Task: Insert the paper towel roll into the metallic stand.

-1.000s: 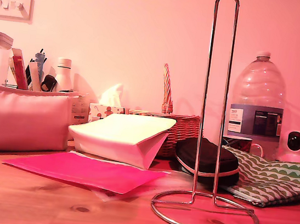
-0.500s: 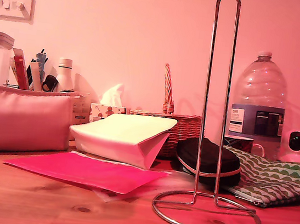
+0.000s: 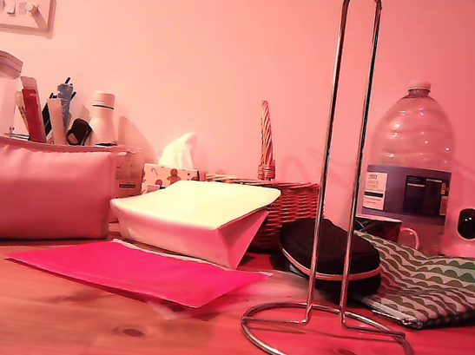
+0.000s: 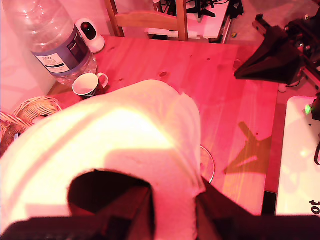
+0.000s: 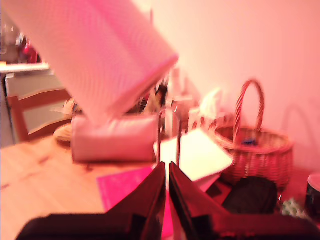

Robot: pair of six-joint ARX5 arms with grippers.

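The paper towel roll [image 4: 115, 165] is up in the air, gripped by the fingers of my first gripper [image 4: 145, 210] — high above the desk [image 3: 69, 322]. The metallic stand [image 3: 339, 182] waits upright on the desk, in front of the wicker basket [image 3: 291, 206]. My second gripper [image 5: 166, 200] hangs nearby, fingers closed on nothing. I think this is the carry step. Next, the roll's hole must line up over the stand's top — then go down.
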